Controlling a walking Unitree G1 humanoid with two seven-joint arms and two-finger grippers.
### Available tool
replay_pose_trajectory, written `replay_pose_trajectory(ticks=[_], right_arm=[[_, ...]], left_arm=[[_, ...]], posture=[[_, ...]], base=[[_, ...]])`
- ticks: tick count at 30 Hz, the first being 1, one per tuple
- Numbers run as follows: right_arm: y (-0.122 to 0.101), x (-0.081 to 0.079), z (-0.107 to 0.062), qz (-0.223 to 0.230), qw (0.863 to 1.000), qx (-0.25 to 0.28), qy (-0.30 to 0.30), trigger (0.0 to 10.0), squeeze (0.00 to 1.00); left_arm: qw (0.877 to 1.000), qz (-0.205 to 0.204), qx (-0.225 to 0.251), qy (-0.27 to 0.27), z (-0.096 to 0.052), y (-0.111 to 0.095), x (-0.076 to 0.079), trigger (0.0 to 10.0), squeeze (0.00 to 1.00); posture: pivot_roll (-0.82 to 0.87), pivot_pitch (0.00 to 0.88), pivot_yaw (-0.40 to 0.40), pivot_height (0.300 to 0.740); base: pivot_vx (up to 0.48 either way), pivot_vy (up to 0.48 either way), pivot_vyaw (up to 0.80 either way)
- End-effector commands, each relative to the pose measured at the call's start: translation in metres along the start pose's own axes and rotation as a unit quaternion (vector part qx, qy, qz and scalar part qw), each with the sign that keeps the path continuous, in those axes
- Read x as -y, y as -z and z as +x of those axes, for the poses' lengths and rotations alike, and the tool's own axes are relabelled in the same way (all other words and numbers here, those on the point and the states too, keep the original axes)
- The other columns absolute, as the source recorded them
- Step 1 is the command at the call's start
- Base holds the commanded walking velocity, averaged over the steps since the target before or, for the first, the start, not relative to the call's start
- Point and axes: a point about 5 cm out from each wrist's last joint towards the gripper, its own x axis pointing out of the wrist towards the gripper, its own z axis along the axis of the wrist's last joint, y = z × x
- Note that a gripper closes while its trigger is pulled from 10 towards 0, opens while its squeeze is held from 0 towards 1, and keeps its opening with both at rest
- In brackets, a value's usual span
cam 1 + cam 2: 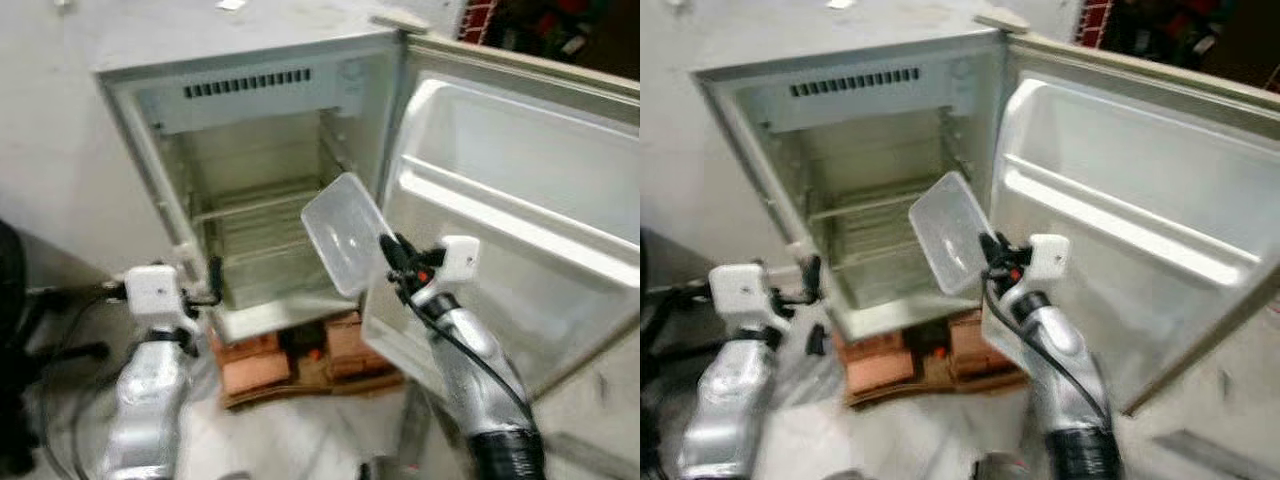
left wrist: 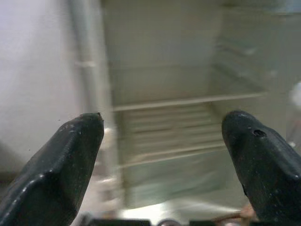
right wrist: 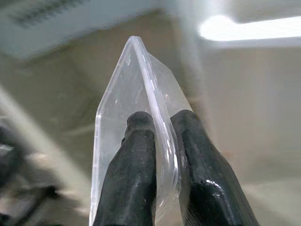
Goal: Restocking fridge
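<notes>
Open fridge [image 1: 260, 200], centre frame.
Right end effector [image 1: 388, 252] clamped on clear plastic container [image 1: 343, 232], mid-frame; left end effector [image 1: 212, 280] spread apart, lower left.

1 fridge [image 1: 270, 200], 1 container [image 1: 345, 232], 2 grippers [image 1: 392, 262]

The fridge [image 1: 270, 180] stands straight ahead on a low pallet [image 1: 300, 365], its door [image 1: 520, 220] swung wide to the right. A wire shelf [image 1: 255, 205] sits inside. A plastic container [image 1: 345, 235], tilted, hangs before the opening's right side, beside the door.
</notes>
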Motion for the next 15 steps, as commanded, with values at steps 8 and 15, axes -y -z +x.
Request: replay_pose_trajectory(ticks=[8, 15], right_arm=[[-0.0023, -0.0096, 0.0054, -0.004, 1.0, 0.007, -0.017, 10.0, 0.0], [-0.0016, -0.0108, 0.0048, 0.0, 1.0, 0.009, -0.019, 10.0, 0.0]], left_arm=[[1.0, 0.014, -0.009, -0.017, -0.0014, -0.0002, -0.0105, 10.0, 0.0], [0.999, 0.016, -0.012, -0.026, -0.0019, 0.0003, -0.0113, 10.0, 0.0]], posture=[[-0.01, 0.009, 0.012, 0.74], [-0.01, 0.012, 0.014, 0.74]], base=[[0.203, 0.211, 0.0], [0.0, 0.0, 0.0]])
